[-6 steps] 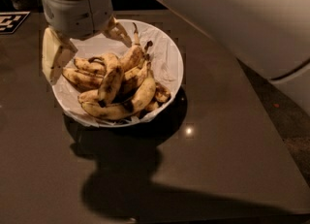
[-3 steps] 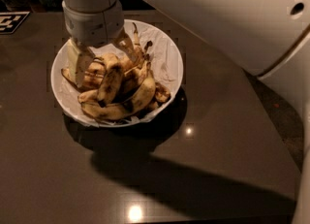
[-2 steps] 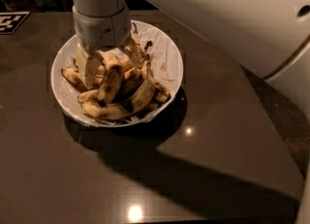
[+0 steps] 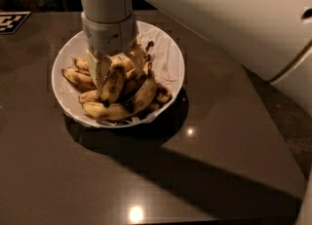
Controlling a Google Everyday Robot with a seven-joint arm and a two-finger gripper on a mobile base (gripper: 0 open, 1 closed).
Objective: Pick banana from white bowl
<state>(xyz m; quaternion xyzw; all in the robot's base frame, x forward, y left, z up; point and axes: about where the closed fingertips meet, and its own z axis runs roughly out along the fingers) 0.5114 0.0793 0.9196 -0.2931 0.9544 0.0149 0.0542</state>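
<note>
White two-finger gripper (image 4: pixel 117 69), down in the middle of the round white bowl (image 4: pixel 171 58), straddles a spotted yellow banana (image 4: pixel 113 86) open-jawed, ready to close.

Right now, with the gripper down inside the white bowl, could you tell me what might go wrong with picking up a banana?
1. The gripper sits in a heap of overlapping bananas, so lifting one could drag neighbours over the rim of the white bowl.
2. The bananas look ripe and dark-spotted; a squeeze might bruise or crush one.
3. The bowl seems to stand loose on a glossy table; a sideways pull could slide it.
</note>
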